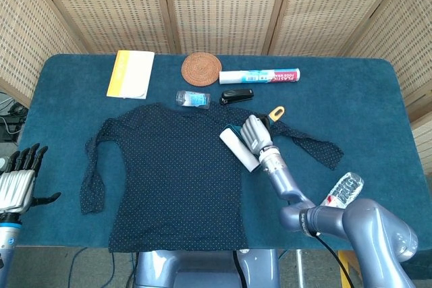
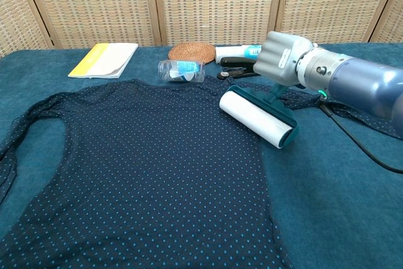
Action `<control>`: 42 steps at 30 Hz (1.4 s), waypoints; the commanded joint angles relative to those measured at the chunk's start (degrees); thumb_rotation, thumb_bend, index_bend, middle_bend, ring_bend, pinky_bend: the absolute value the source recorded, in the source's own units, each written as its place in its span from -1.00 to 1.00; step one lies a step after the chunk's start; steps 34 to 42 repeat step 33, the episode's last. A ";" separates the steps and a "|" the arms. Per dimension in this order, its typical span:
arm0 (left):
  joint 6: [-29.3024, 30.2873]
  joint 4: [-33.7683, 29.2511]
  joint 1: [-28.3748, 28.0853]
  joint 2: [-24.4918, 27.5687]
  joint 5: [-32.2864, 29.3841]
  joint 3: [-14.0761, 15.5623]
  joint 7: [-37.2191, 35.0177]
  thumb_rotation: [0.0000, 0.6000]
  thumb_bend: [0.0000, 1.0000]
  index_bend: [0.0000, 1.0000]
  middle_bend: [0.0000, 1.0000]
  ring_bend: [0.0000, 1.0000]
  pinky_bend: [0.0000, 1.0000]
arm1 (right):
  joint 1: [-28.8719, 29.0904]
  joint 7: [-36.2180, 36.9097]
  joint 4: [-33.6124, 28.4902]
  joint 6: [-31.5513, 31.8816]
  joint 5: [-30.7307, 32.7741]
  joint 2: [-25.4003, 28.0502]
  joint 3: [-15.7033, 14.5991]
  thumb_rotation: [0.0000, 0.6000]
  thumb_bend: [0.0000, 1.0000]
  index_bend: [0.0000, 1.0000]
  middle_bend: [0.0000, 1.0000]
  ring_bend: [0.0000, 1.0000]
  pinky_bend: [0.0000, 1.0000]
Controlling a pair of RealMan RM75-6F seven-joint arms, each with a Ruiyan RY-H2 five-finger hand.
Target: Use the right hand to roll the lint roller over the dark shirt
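The dark dotted shirt (image 1: 172, 166) (image 2: 138, 174) lies spread flat on the blue table. My right hand (image 1: 256, 132) (image 2: 283, 59) grips the teal handle of the lint roller (image 1: 240, 149) (image 2: 255, 118), whose white roll lies over the shirt's right shoulder area, near its right edge. The handle's yellow tip (image 1: 277, 112) pokes out behind the hand. My left hand (image 1: 18, 179) hangs off the table's left edge, fingers apart and holding nothing.
At the back lie a yellow-edged booklet (image 1: 131, 73), a woven coaster (image 1: 201, 68), a food-wrap box (image 1: 260, 76), a black stapler (image 1: 236, 96) and a small clear bottle (image 1: 193, 98). Another clear bottle (image 1: 345, 187) lies near my right arm at the front right.
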 commanded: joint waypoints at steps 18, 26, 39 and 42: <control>3.11 -1.56 1.35 2.25 6.66 1.72 -6.25 1.00 -1.00 -1.00 -1.00 -1.00 -1.00 | -23.75 41.49 -26.66 24.28 -25.77 23.80 -2.47 1.00 -1.00 -1.00 -0.79 -0.82 -0.86; 7.36 -2.14 3.01 3.38 10.83 2.47 -9.80 1.00 -1.00 -1.00 -1.00 -1.00 -1.00 | -33.22 52.90 -27.08 29.57 -31.65 26.30 -4.25 1.00 -1.00 -1.00 -1.00 -1.00 -1.00; 10.48 -2.39 4.45 4.36 13.28 2.99 -12.17 1.00 -1.00 -1.00 -1.00 -1.00 -1.00 | -38.39 58.86 -21.80 30.84 -33.78 24.92 -4.30 1.00 -1.00 -1.00 -1.00 -1.00 -1.00; 10.48 -2.39 4.45 4.36 13.28 2.99 -12.17 1.00 -1.00 -1.00 -1.00 -1.00 -1.00 | -38.39 58.86 -21.80 30.84 -33.78 24.92 -4.30 1.00 -1.00 -1.00 -1.00 -1.00 -1.00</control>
